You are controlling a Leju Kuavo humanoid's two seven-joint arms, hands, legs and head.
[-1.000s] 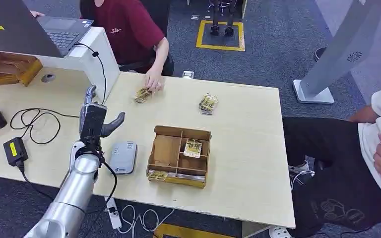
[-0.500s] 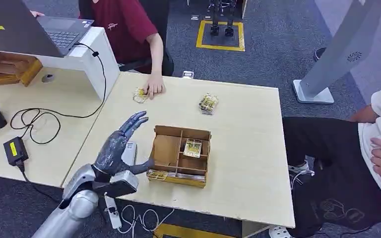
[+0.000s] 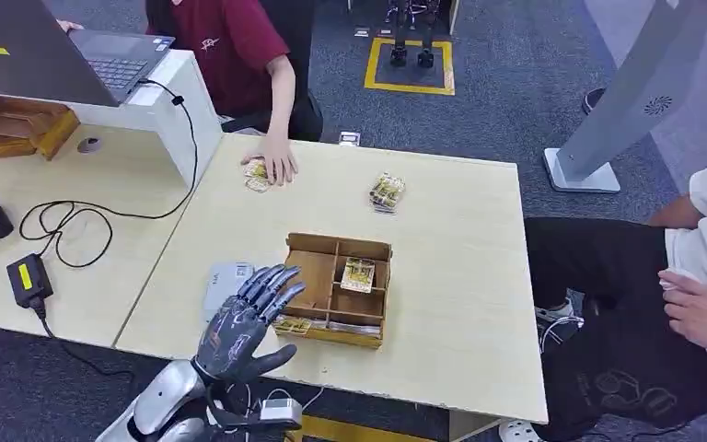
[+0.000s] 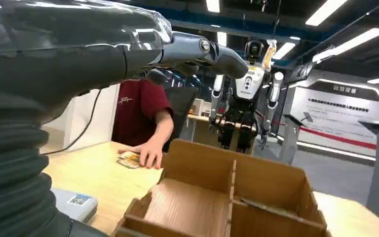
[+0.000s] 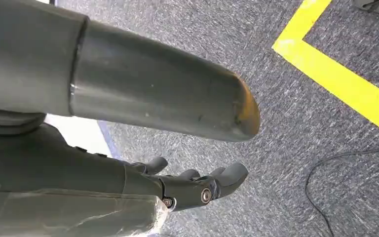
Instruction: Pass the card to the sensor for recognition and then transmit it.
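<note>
Inside cardboard box (image 3: 332, 290), card (image 3: 358, 274) in middle compartment, left hand (image 3: 241, 324) alongside, empty

You get even, bright overhead light with soft shadows on the table (image 3: 442, 304). Ceiling strip lights (image 4: 325, 11) glare in the left wrist view, where the left hand (image 4: 128, 49) blurs close up.

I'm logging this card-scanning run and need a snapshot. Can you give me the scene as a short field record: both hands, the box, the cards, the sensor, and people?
left hand: open, fingers spread, holding nothing, at the box's near left corner
right hand: hanging over carpet, holding nothing
box: cardboard, divided; one card in a middle compartment, more in the front slot
sensor: grey, flat on table left of box
loose cards: stack beyond box
person's hand: resting on cards at far edge
</note>
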